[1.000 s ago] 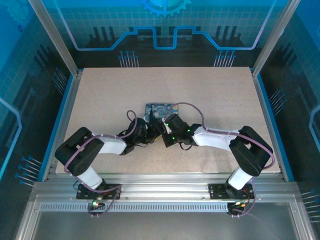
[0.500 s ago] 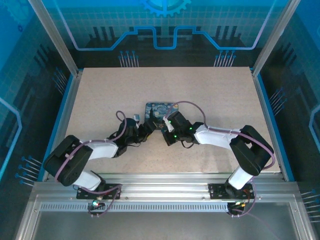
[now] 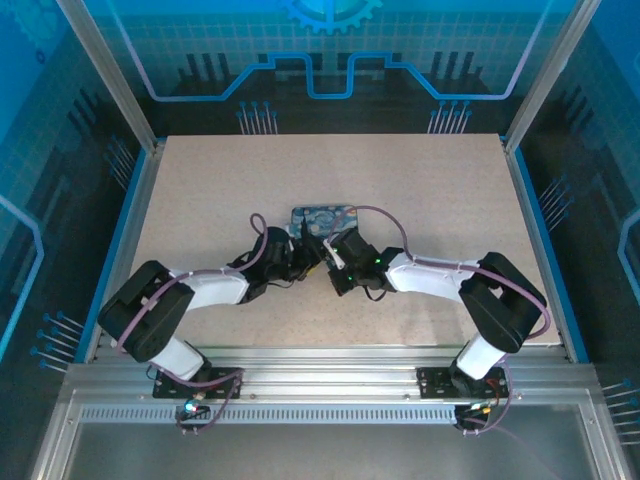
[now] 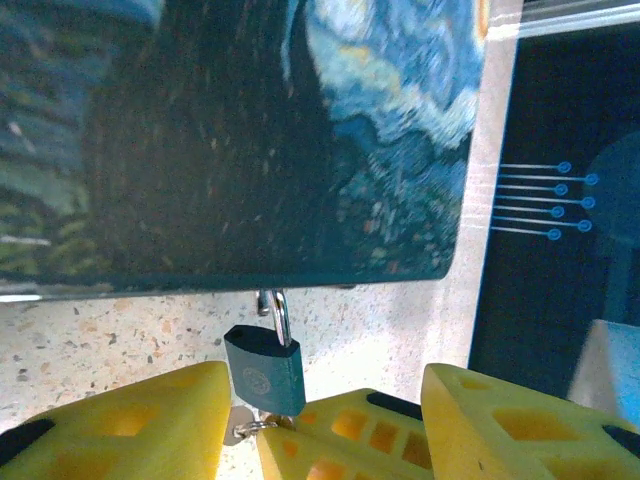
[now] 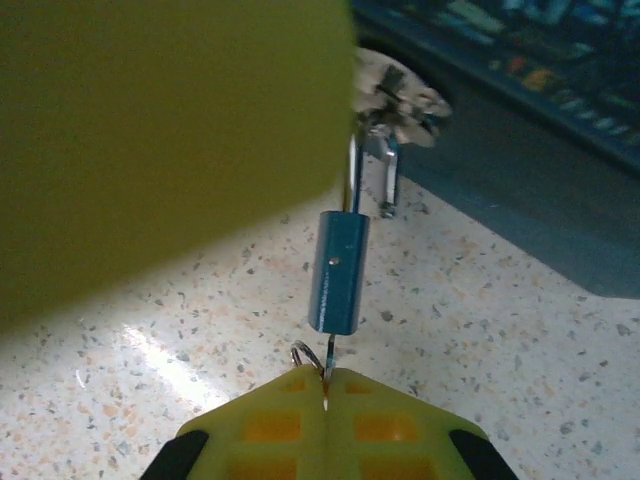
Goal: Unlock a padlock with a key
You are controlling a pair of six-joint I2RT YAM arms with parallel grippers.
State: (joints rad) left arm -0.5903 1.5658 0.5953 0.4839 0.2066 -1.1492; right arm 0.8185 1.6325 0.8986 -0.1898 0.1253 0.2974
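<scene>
Bench: speckled table (image 3: 430,190), blue panels (image 3: 60,200) along its sides and back. A dark blue box (image 3: 323,217) with pale swirls lies flat near the middle, and my two arms meet just off its near edge.

My left pincer (image 4: 322,392) is released, with the tips spread wide. The padlock (image 4: 265,368) sits between them, nearer one tip; contact with it, cannot tell. In the right wrist view one of that pincer's fingers (image 5: 150,130) is a big yellow blur across the upper left. It covers part of the shackle (image 5: 352,170) and crowds that side.

My right pincer (image 5: 325,392) is clenched on the key (image 5: 327,362), tips meeting directly under the lock body.

The padlock is bluish-grey, hooked through the clasp (image 5: 395,95) on the box's near edge. Shackle latched or free: cannot tell. The key blade enters the lock's bottom face, and a small wire ring (image 5: 303,354) lies just beside it.

Room: the box wall is close behind the lock. There is bare table to the left, to the right and beyond the box.
</scene>
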